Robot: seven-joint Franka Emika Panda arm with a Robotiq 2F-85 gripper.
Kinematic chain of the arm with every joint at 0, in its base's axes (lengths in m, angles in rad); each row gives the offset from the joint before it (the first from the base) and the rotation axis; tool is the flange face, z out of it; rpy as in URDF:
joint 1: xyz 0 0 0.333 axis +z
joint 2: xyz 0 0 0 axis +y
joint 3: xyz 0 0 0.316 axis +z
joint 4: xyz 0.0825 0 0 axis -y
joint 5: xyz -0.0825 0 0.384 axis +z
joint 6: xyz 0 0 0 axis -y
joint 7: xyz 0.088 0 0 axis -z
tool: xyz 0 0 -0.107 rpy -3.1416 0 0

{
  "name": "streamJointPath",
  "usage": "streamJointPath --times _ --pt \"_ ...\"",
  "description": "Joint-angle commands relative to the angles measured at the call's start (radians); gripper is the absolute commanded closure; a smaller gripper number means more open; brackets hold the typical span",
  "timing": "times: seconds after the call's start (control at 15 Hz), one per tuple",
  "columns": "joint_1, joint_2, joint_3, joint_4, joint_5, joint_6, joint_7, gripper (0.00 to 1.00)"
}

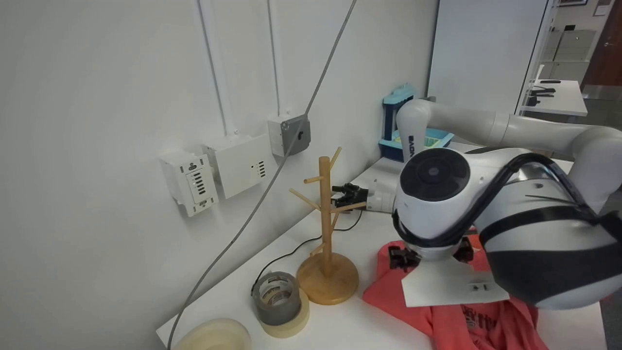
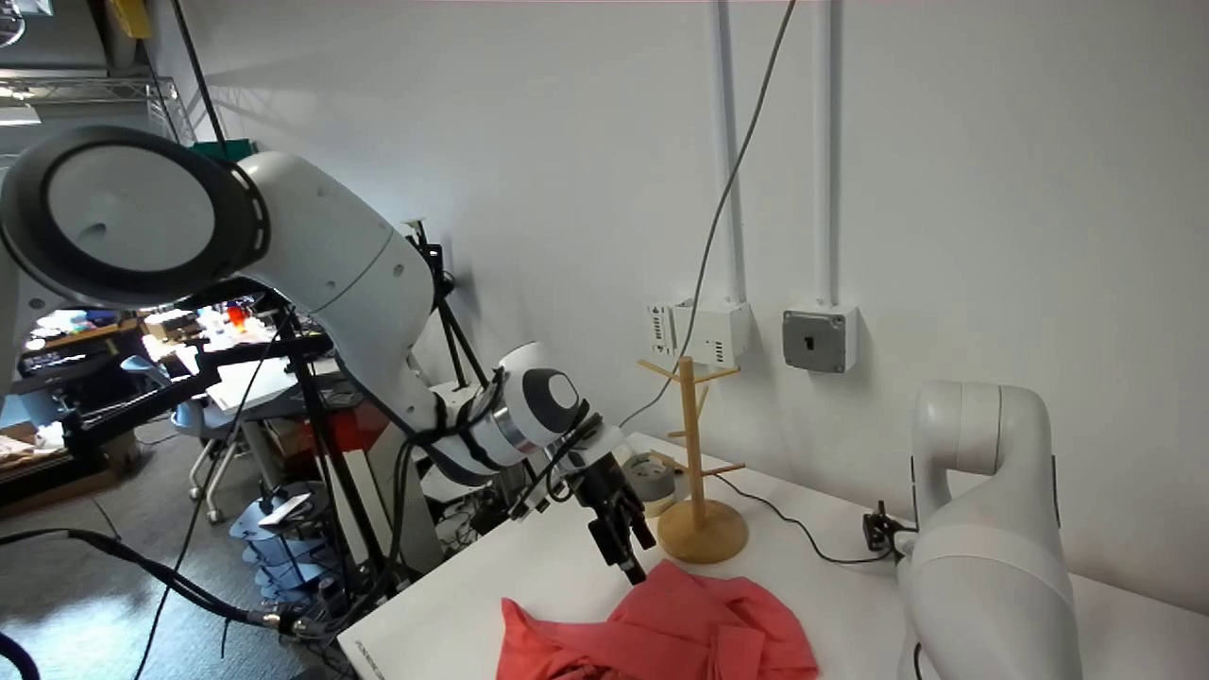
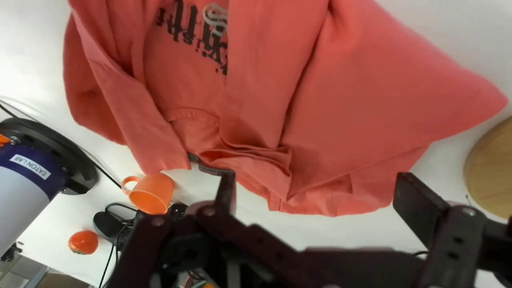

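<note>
End effector spread wide near red garment

Its jaws stand well apart by the garment's edge; contact is unclear. The garment lies rumpled on the tabletop. In an exterior view, a wooden peg stand rises to its left, a gray tape roll farther left.

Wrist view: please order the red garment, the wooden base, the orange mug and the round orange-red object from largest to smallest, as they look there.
1. Red garment
2. Wooden base, partly out of frame
3. Orange mug
4. Round orange-red object
</note>
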Motion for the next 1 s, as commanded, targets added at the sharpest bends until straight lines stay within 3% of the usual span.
streamJointPath --times 0.0,0.33,0.67,0.93 --pt "-0.057 -0.078 0.082 -0.116 0.056 0.063 -0.038 0.00" --pt "-0.069 -0.060 0.135 -0.191 0.205 0.180 -0.040 0.00" --pt "-0.035 -0.044 0.159 -0.251 0.346 0.264 -0.049 0.00" --pt "0.028 -0.015 0.132 -0.268 0.374 0.326 -0.019 0.01"
